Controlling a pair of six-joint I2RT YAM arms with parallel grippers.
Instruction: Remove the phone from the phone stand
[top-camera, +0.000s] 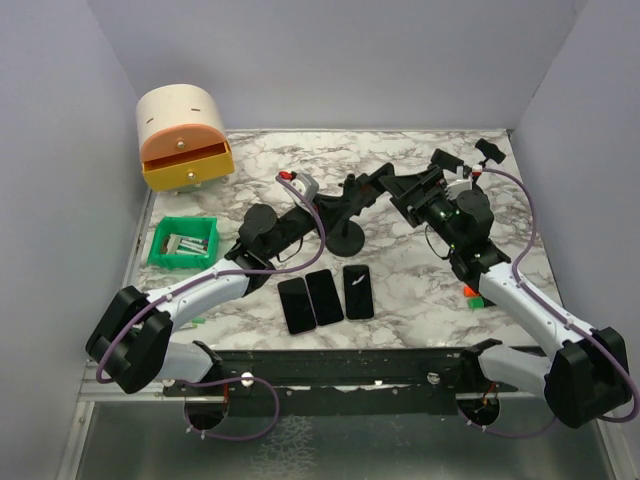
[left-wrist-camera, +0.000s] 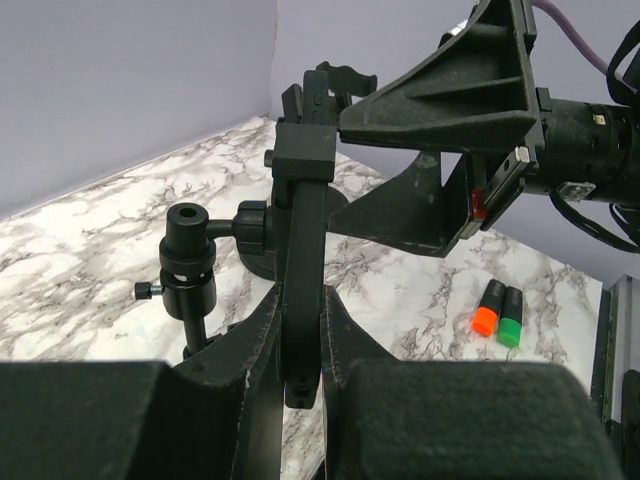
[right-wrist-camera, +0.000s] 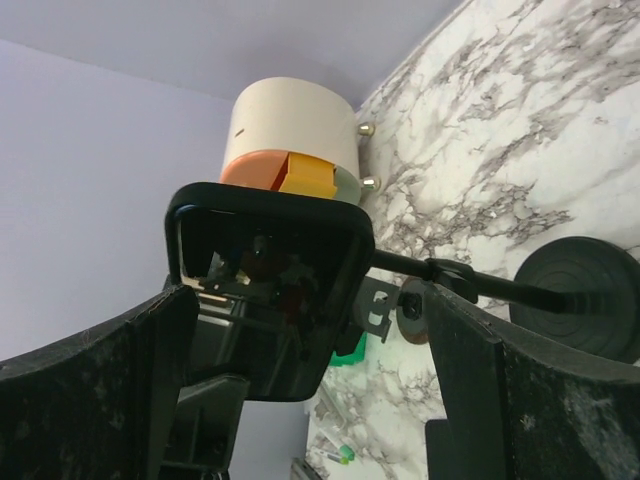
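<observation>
The black phone stand has a round base (top-camera: 348, 238) and a thin pole (left-wrist-camera: 190, 275). Its holder (left-wrist-camera: 303, 170) carries the glossy black phone (right-wrist-camera: 265, 290). My left gripper (left-wrist-camera: 300, 320) is shut front and back on the lower part of the holder, which shows edge-on as a thin black slab. I cannot separate phone from holder there. My right gripper (right-wrist-camera: 312, 295) is open. Its fingers (right-wrist-camera: 470, 380) stand on either side of the phone, with a gap on the right side. In the top view both grippers meet above the base, the left gripper (top-camera: 345, 197) and the right gripper (top-camera: 400, 190).
Three black phones (top-camera: 324, 296) lie flat side by side near the front. A green bin (top-camera: 183, 243) and a cream cabinet with an open yellow drawer (top-camera: 183, 138) stand at the left. An orange marker (left-wrist-camera: 485, 320) and a green marker (left-wrist-camera: 511, 318) lie at the right.
</observation>
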